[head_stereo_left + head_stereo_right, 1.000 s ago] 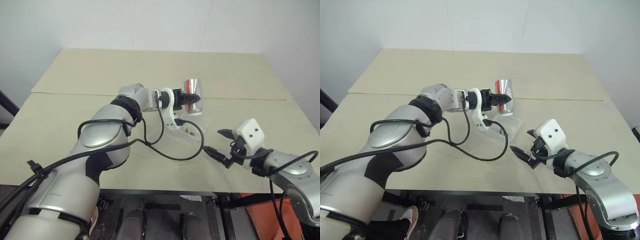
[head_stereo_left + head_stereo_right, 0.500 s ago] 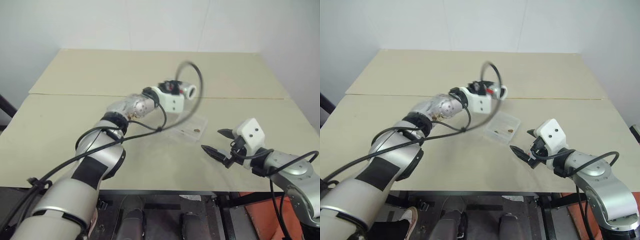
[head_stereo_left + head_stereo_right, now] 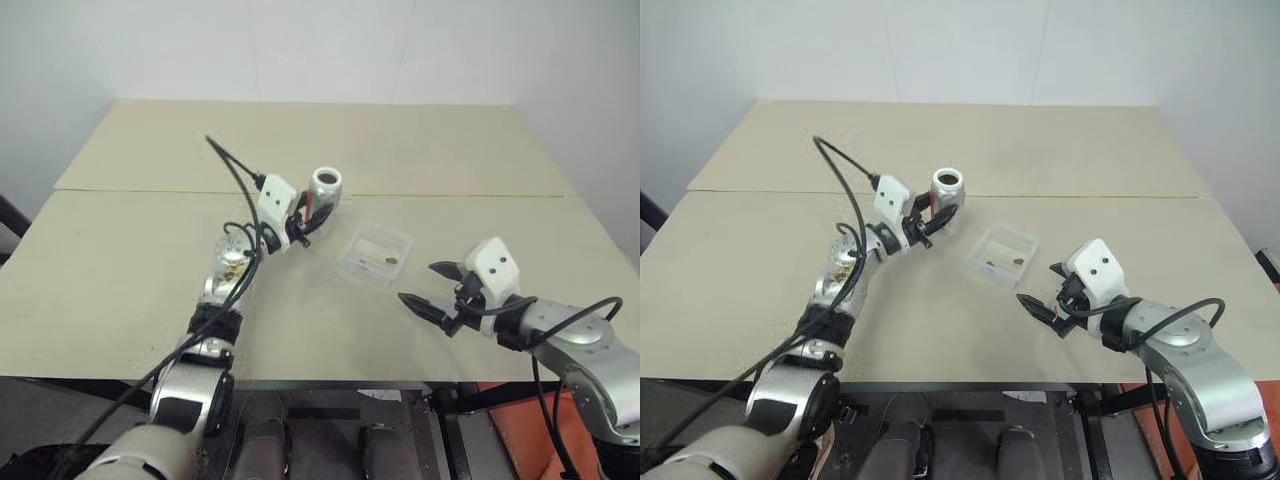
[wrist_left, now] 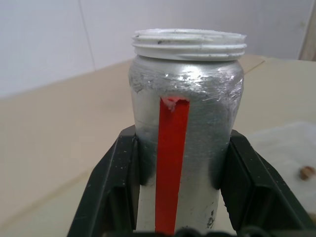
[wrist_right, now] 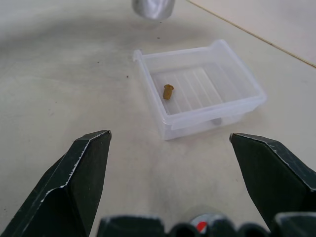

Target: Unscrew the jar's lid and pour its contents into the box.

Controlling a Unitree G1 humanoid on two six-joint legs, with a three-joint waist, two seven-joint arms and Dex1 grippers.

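Note:
My left gripper [image 3: 305, 215] is shut on the jar [image 3: 322, 193], a silvery cylinder with a red stripe [image 4: 170, 163]. It holds the jar upright with the mouth open, to the left of the box. The black fingers [image 4: 111, 192] clamp the jar's sides. The box [image 3: 374, 256], a clear shallow tray, lies on the table with the contents [image 5: 168, 91], a tiny brown piece, inside it. My right gripper [image 3: 420, 283] stands open near the box's right front, empty. A grey round edge with a red mark [image 5: 200, 224], perhaps the lid, peeks out at the base of its fingers.
The pale table [image 3: 120, 260] has a seam [image 3: 480, 196] running across it behind the box. A black cable [image 3: 235, 170] loops up from my left wrist. White walls stand behind the table's far edge.
My left arm has swung left, away from over the box, and rolled the jar from tipped on its side to upright. The brown piece still shows in the box. The right gripper kept still.

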